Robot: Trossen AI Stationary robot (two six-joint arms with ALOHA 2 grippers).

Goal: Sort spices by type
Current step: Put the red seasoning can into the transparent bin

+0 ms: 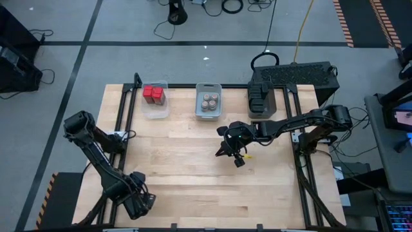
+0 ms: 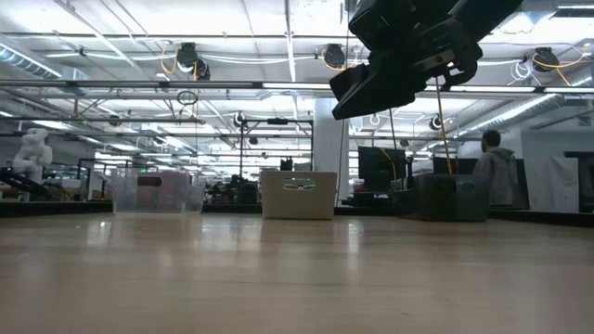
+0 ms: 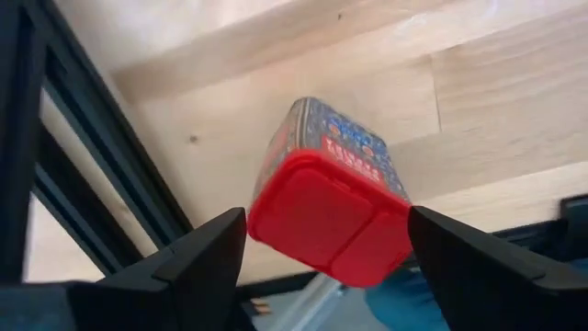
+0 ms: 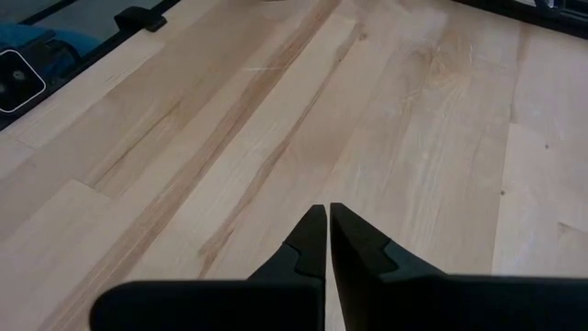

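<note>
My left gripper [image 1: 140,203] hangs over the table's near left corner, shut on a boxy spice container with a red lid [image 3: 326,221] and a printed body. My right gripper [image 4: 327,213] is shut on nothing above the middle of the table [image 1: 226,149]. At the far edge stand three bins. A clear one [image 1: 155,101] holds red blocks, a grey one [image 1: 208,102] holds round brownish-topped jars, and a dark one [image 1: 262,100] holds dark blocks. My left gripper pinches the red-lidded box between its two fingers, which press on opposite sides at the lid end [image 3: 262,216]. The fingers come from above, pointing down. The box is lifted clear of the table, lid toward the wrist, body tilted down toward the wood.
Black frame rails [image 3: 83,156] run along the table's left edge, close under my left gripper. In the low view the three bins [image 2: 297,195] line the far edge, and a person [image 2: 497,172] stands in the room beyond. Bare wood [image 1: 187,167] lies between the arms.
</note>
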